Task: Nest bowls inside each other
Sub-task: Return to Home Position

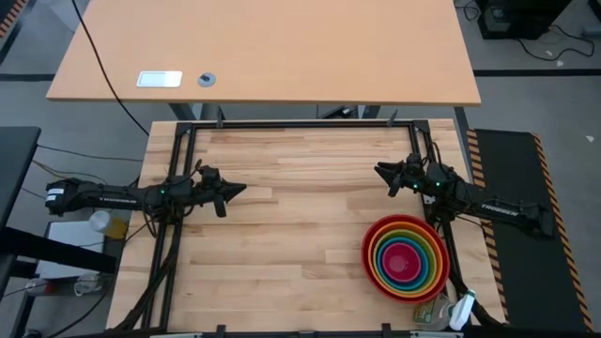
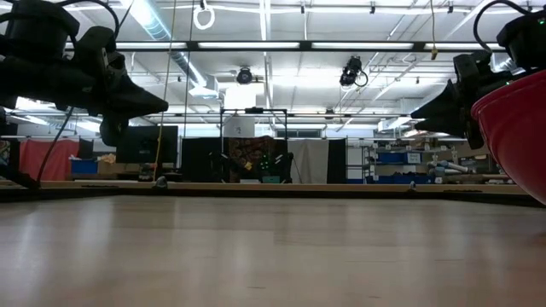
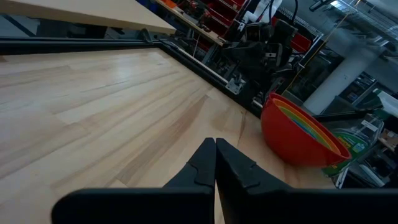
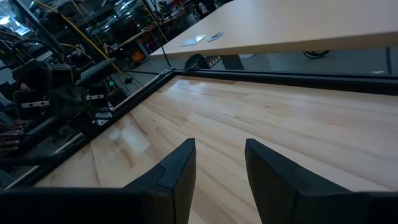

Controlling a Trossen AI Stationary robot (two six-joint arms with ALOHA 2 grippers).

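Note:
The bowls (image 1: pixel 405 257) sit one inside another near the table's right near corner: red outermost, then orange, yellow, lime green, blue, with magenta-pink in the middle. The red bowl rests by its bottom on the wood; it also shows in the left wrist view as the red bowl (image 3: pixel 297 134) and at the low view's right edge (image 2: pixel 516 136). My left gripper (image 1: pixel 240 191) hovers shut above the table's left side, fingers level. My right gripper (image 1: pixel 380 170) hovers open at the right side, a little beyond the bowls, nothing between its fingers (image 4: pixel 219 152).
A tan desk (image 1: pixel 263 47) stands beyond the table's far edge with a white card (image 1: pixel 159 79) and a small disc (image 1: pixel 207 79) on it. A black frame (image 1: pixel 300 124) borders the table. Packets (image 1: pixel 441 312) lie at the near right corner. Bare wood spans the middle.

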